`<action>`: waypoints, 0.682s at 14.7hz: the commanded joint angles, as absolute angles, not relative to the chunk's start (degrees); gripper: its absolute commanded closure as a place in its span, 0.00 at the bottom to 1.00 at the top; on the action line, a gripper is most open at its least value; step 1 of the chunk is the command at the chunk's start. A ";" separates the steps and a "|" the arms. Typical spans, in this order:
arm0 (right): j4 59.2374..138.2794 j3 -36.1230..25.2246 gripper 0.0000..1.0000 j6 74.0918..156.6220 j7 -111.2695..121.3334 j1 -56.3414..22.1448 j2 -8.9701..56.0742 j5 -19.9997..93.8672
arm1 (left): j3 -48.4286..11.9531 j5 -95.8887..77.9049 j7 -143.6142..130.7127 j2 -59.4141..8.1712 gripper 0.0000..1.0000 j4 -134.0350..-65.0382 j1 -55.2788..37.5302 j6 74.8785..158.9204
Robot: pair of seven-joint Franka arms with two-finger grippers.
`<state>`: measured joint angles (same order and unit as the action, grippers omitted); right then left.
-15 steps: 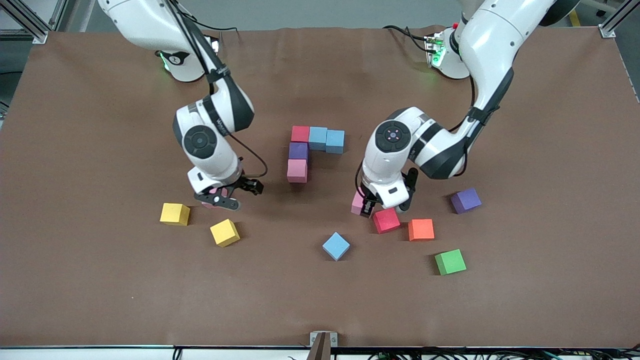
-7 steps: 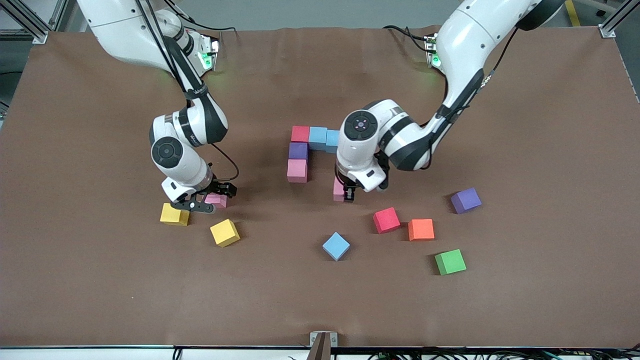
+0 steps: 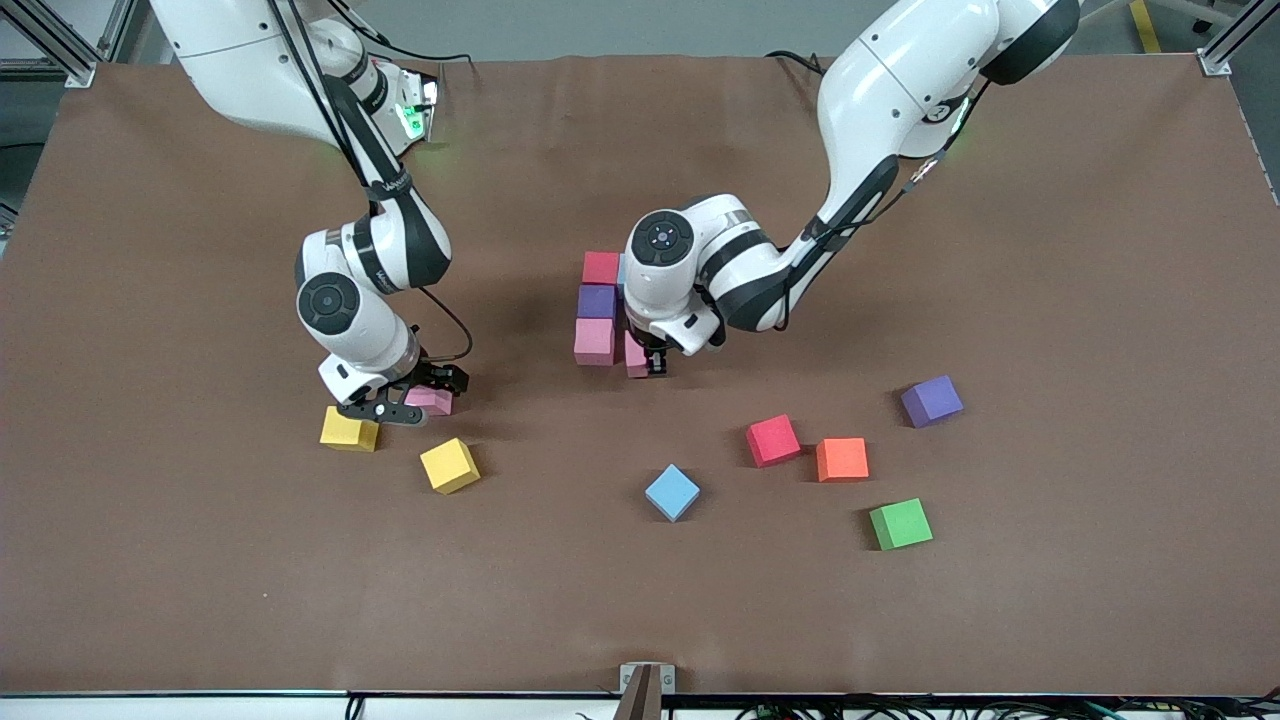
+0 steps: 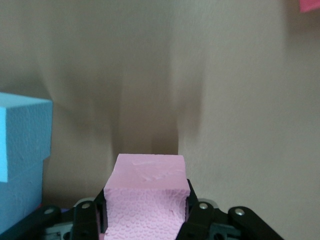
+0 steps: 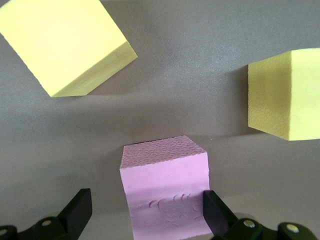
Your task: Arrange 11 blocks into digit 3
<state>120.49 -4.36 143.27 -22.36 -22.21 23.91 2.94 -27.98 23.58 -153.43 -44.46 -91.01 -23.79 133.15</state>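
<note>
The partial digit 3 is a column of a red block (image 3: 600, 267), a purple block (image 3: 597, 300) and a pink block (image 3: 594, 341). A blue block (image 4: 20, 165) of its bar is mostly hidden by the left arm in the front view. My left gripper (image 3: 648, 362) (image 4: 146, 210) is shut on a second pink block (image 3: 634, 355) (image 4: 147, 195), low beside the column's pink one. My right gripper (image 3: 415, 397) (image 5: 147, 207) stands open around a third pink block (image 3: 432, 400) (image 5: 165, 195) on the table.
Two yellow blocks (image 3: 349, 429) (image 3: 449, 465) lie close to the right gripper. Loose blue (image 3: 672, 492), red (image 3: 772, 440), orange (image 3: 842, 459) and purple (image 3: 932, 400) blocks and a green cube (image 3: 900, 524) lie nearer the camera, toward the left arm's end.
The left arm has carried its pink block from beside the loose red block to the column's pink block. The right gripper shifted slightly toward the yellow block, uncovering the pink block under it.
</note>
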 commanded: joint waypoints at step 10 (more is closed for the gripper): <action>119.79 -3.43 0.00 138.60 -22.15 -20.92 22.32 -0.61 | -26.89 25.05 -153.81 -46.23 0.59 -89.91 -26.02 135.18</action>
<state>119.01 -4.26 138.57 -22.21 -22.19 23.19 0.81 -27.36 23.58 -153.40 -45.39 -90.93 -25.30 134.95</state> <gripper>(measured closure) 0.000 0.449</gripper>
